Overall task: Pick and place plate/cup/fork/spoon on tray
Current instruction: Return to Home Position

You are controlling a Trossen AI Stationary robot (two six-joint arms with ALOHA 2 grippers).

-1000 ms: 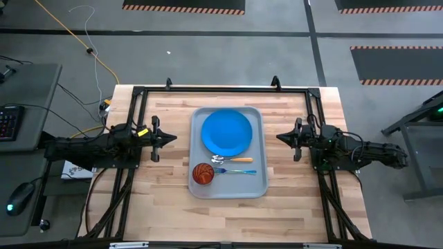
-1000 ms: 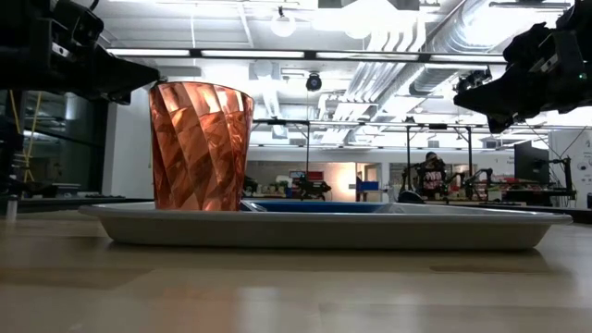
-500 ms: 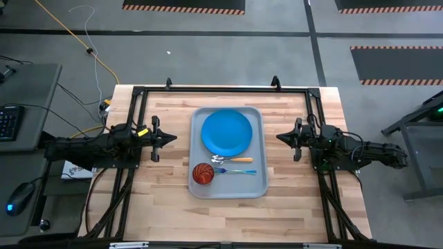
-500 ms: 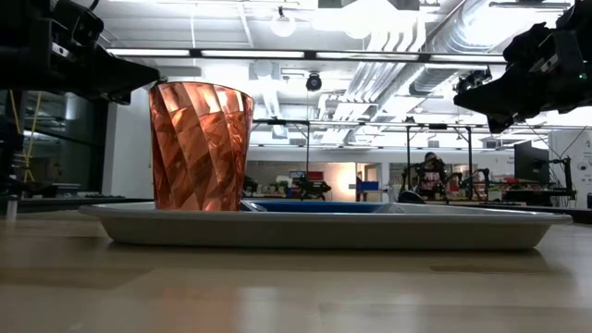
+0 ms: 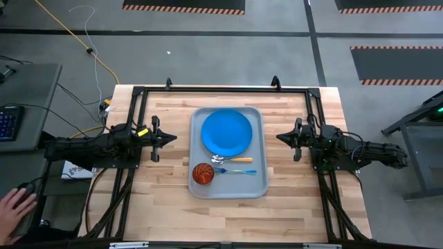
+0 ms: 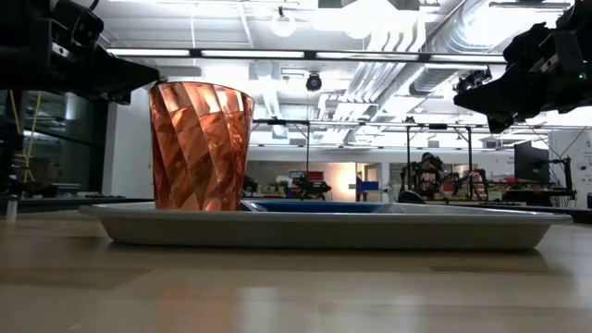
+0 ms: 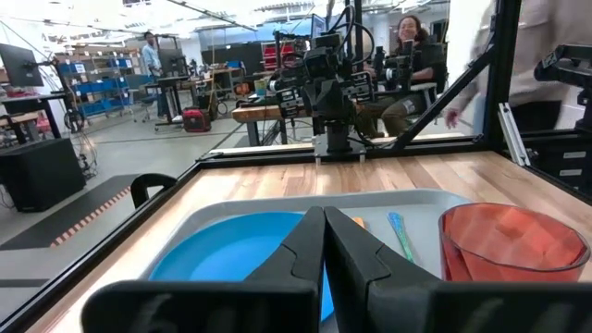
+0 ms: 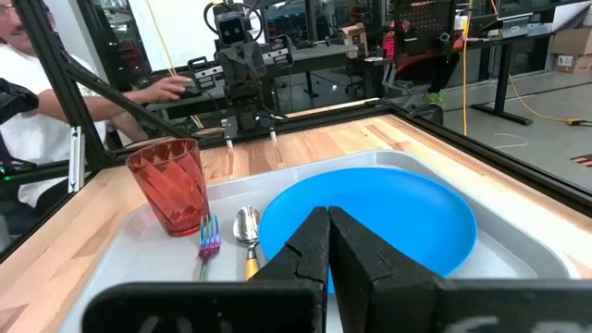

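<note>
The pale grey-blue tray [image 5: 257, 185] lies at the table's middle. On it rest the blue plate [image 5: 227, 133] at the far end, the red cup [image 5: 202, 173] upright at the near left, the orange-handled spoon [image 5: 234, 160] and the teal-handled fork [image 5: 235, 171] side by side. My left gripper [image 5: 173, 137] hovers shut to the tray's left, touching nothing. My right gripper [image 5: 279, 137] hovers shut to the tray's right, touching nothing. The cup [image 6: 201, 146] stands on the tray [image 6: 324, 227] in the low view.
A black frame [image 5: 221, 88] runs along the table's far edge and down both sides. Bare wood lies on both sides of the tray. A person's hand [image 5: 15, 207] rests on a mouse off the table's left. People sit beyond the table in the wrist views.
Both arms have kept still. A person's hand has come into view off the table's near left, onto the mouse.
</note>
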